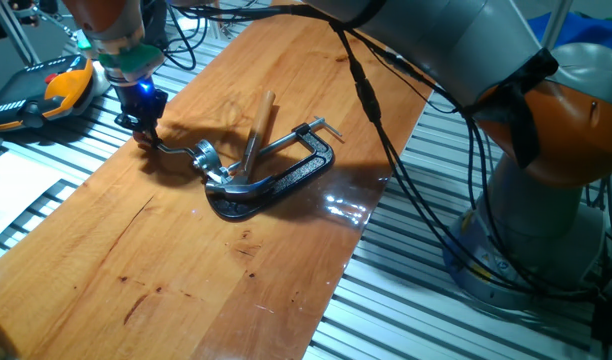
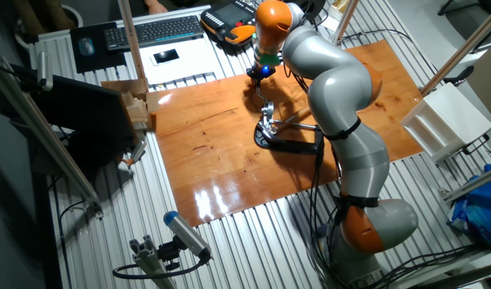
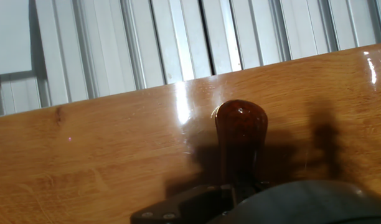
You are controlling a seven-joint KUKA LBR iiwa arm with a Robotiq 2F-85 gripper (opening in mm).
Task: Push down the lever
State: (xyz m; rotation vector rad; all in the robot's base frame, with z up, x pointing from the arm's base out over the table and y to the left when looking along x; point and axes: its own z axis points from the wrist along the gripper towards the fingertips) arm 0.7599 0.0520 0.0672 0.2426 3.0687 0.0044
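Observation:
The lever (image 1: 176, 150) is a thin silvery bent rod hinged on a small silver bracket (image 1: 208, 162) near the middle of the wooden board (image 1: 136, 260). Its dark reddish knob (image 3: 240, 124) fills the centre of the hand view, close to the board's edge. My gripper (image 1: 143, 130) stands upright over the knob end, its black fingers together and touching or just above the knob. Nothing is held between them. In the other fixed view, the gripper (image 2: 263, 78) is above the lever (image 2: 266, 104).
A wooden-handled hammer (image 1: 258, 120) and a black C-clamp (image 1: 281, 178) lie right beside the bracket. An orange and black pendant (image 1: 56, 90) sits off the board to the left. The ribbed metal table (image 3: 178, 37) starts just beyond the board edge.

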